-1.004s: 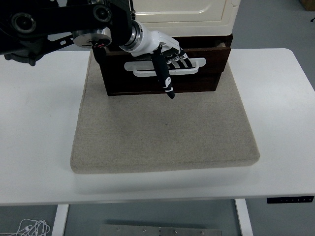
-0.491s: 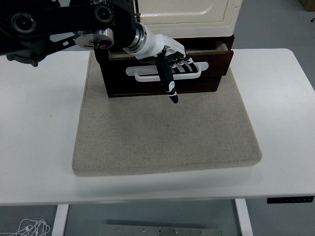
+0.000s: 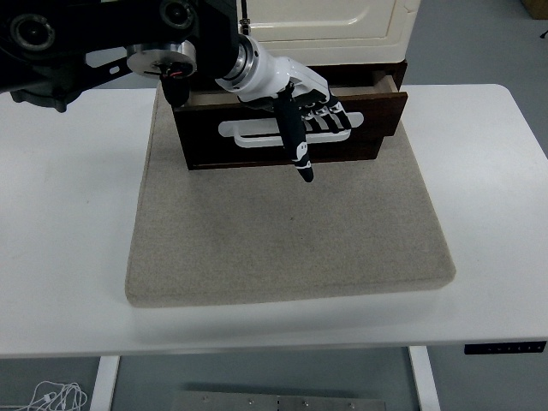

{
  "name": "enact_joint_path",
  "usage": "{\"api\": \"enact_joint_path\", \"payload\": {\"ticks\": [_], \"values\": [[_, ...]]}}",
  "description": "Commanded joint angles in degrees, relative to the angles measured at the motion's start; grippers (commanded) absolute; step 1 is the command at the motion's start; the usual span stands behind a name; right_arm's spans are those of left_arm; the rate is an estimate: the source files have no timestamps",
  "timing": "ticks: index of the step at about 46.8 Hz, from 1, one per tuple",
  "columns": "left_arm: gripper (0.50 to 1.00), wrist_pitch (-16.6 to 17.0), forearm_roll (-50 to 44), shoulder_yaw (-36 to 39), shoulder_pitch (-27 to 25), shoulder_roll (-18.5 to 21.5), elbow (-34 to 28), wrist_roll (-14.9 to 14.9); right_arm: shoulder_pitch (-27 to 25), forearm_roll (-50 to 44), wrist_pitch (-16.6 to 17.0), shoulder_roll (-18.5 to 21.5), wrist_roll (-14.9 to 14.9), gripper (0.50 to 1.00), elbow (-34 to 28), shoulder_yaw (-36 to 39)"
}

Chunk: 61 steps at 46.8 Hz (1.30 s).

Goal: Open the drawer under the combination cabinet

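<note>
Head view: left hand [image 3: 301, 107] reaches in from the left, four fingers [image 3: 330, 116] curled over the white handle [image 3: 257, 133] of the dark wood drawer [image 3: 368, 120], thumb sticking straight down across the drawer front, not gripping. Drawer sits under the cream cabinet [image 3: 342, 21], at the far end of the beige mat [image 3: 282, 231] on the white table [image 3: 60, 214]. Drawer looks partly out, both ends about equally far out, so it sits square. Step in hand: the pull, mid-way by my read. Next move likely needs a straight pull toward the near table edge, fingers hooked on the handle, keeping it square so it doesn't bind. Right arm not seen.
</note>
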Motion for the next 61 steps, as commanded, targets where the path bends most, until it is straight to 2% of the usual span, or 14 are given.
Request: {"api": "enact_joint_path", "payload": {"ticks": [1, 45, 61], "values": [[1.0, -0.16, -0.01, -0.03, 0.02, 0.11, -0.35, 0.0, 0.0, 0.01, -0.07, 0.0, 0.0, 0.928, 0.02, -0.07], [1.0, -4.73, -1.77, -2.92, 0.72, 0.29, -0.88, -0.27, 0.0, 0.01, -0.07, 0.0, 0.0, 0.928, 0.02, 0.01], [1.0, -4.91, -1.94, -5.03, 0.72, 0.46, -0.62, -0.53, 0.0, 0.01, 0.01, 0.0, 0.0, 0.926, 0.02, 0.01]]}}
